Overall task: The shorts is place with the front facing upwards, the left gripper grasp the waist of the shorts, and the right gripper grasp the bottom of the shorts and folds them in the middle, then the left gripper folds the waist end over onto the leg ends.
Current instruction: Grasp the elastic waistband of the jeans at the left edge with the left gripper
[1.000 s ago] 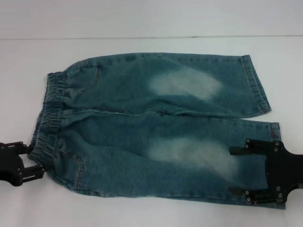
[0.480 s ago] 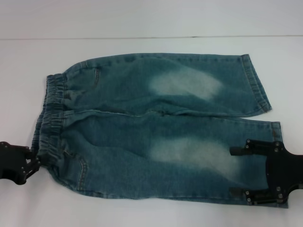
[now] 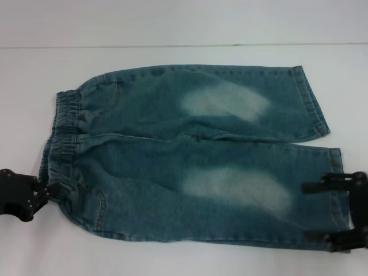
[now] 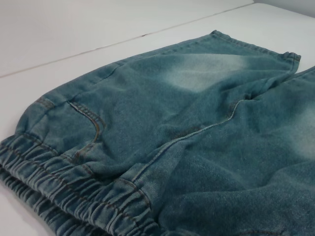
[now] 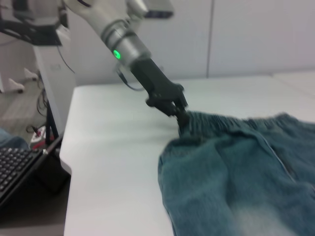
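Denim shorts (image 3: 190,155) lie flat on the white table (image 3: 172,54).
We see the left pincer (image 3: 46,191) pinched on the ruched waist (image 3: 60,144); the right pincer (image 3: 322,211) gapes, empty, straddling a stitched hem (image 3: 339,195).

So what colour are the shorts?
Blue-green washed denim shorts with pale faded patches; head view shows it best.

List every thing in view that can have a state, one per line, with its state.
shorts: spread flat, front up, not yet folded.
waist of the shorts: gathered, near corner pinched.
leg ends: flat, unfolded.
left gripper: shut on the waist corner.
right gripper: open, straddling the near leg's hem.
table: white, bearing the shorts.
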